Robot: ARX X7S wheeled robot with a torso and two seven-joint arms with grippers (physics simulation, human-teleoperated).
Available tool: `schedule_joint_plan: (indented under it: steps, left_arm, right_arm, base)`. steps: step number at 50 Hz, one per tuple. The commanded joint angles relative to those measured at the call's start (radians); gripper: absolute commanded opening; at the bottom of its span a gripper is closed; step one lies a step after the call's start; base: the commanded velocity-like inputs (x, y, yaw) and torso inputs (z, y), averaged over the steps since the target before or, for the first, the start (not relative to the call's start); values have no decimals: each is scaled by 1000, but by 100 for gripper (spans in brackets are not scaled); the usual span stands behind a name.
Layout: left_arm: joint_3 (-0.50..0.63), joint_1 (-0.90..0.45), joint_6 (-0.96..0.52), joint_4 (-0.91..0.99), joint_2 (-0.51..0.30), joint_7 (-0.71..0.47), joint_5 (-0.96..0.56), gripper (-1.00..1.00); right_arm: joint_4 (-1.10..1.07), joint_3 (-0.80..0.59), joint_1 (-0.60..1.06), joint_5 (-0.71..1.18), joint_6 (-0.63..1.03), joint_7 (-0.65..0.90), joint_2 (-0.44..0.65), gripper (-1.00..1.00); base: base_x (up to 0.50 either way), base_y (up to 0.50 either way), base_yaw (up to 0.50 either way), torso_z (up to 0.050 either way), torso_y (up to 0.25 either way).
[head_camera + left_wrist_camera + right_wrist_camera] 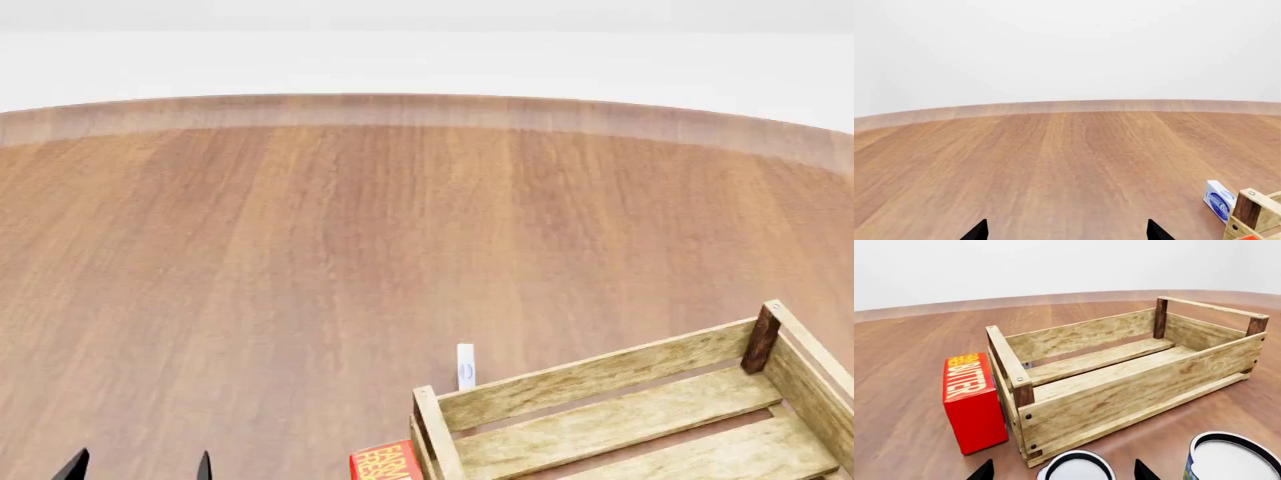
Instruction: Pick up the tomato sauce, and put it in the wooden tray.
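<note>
A butter box [973,402] stands just beside the wooden tray [1121,385].

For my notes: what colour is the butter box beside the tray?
Red with yellow lettering; right wrist view shows it best.

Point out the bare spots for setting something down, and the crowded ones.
Free: inside the wooden tray, nothing visible on its slats; the wide table stretch beyond it. Crowded: the butter box sits close beside the tray's short end, and two cans stand along its near side.

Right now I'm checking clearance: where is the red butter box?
In the right wrist view, the red butter box stands against the wooden tray's short end; the head view shows its corner beside the tray.
</note>
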Motion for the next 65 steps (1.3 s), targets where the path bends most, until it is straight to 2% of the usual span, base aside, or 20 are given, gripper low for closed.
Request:
schedule_joint_plan:
  steps: [1,65]
  left_arm:
    - [5,0,1,1,-4,-5,-3,100]
    - [27,-3,12,1,-21,-27,-17,100]
  right_arm:
    - [23,-2,14,10,4,5,-1,100]
    - [195,-23,138,83,65,-4,-22,100]
  base:
    - [0,0,0,0,0]
    - [0,0,0,0,0]
